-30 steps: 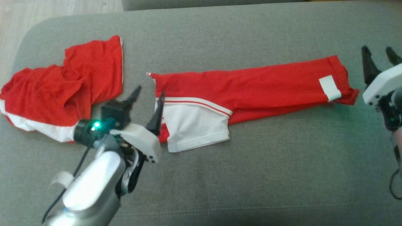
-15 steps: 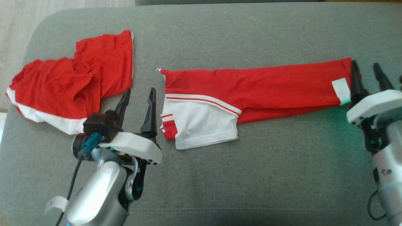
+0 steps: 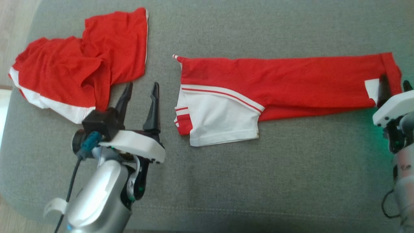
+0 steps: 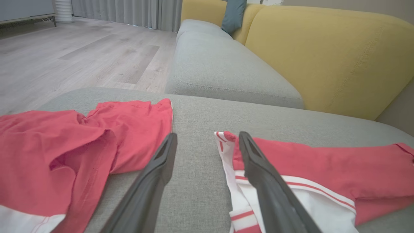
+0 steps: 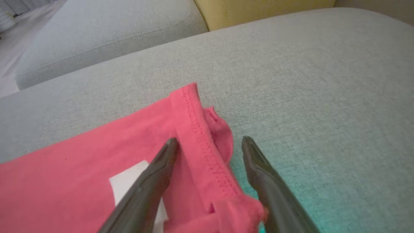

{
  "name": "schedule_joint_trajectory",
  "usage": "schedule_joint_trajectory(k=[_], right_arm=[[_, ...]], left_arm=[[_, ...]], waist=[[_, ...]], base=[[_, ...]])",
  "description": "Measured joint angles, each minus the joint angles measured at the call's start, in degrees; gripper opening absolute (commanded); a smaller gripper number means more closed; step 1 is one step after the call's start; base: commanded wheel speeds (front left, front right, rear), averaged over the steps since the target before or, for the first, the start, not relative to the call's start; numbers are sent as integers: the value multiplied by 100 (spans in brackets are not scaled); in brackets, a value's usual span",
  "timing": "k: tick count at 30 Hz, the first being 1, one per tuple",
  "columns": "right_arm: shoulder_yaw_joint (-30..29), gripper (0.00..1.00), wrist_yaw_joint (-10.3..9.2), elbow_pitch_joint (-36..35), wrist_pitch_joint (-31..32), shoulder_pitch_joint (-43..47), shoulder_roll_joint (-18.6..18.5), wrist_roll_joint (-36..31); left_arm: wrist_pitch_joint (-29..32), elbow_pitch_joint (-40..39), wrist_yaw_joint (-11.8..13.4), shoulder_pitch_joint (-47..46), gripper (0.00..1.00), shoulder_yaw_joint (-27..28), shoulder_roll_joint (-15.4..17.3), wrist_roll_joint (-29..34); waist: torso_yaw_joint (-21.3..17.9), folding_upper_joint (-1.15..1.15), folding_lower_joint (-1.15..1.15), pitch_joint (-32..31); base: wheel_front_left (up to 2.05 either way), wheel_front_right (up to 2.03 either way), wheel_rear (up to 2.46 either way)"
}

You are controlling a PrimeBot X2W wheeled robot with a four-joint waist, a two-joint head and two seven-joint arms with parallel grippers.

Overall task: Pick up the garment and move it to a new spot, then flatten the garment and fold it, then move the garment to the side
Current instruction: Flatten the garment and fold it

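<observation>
**While both tools stand wide, the fold waits on a grasp at each end**

Seen from the head, the garment lies on the grey cushion as a long flat strip running from the centre out to 3 o'clock. It is red, with a white sleeve panel hanging toward 6 o'clock at its inner end. I judge the flattening done and the folding in hand. The left tool, fingers spread wide and empty, sits just beside that sleeve end, at its 9 o'clock, not touching it. The right tool, equally wide and empty, is at the far hem. A second red garment lies crumpled at 10 o'clock, apart.

From the left wrist, the left tool frames bare cushion, with the garment off toward 3 o'clock. It likely must shift that way before closing.

From the right wrist, the right tool straddles the stitched hem, one finger above the cloth by the white label, the other above bare cushion. It probably must descend and pinch every layer.
</observation>
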Motion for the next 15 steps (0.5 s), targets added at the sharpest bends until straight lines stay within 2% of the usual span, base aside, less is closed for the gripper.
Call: schedule_joint_trajectory(k=[7,14,15], right_arm=[[-590,100,0,59,220,-156,222,-624],[-739,100,0,-152,511,-267,411,-899],[-749,66,0,-185,553,-267,424,-899]], left_arm=[[-1,2,-81,-108,100,213,-37,76],[-19,32,-147,-175,100,400,-63,176],[-19,34,-153,-184,100,412,-74,186]], waist=[[18,0,0,256],[-71,0,0,348],[-84,0,0,355]], base=[[0,0,0],[0,0,0],[0,0,0]])
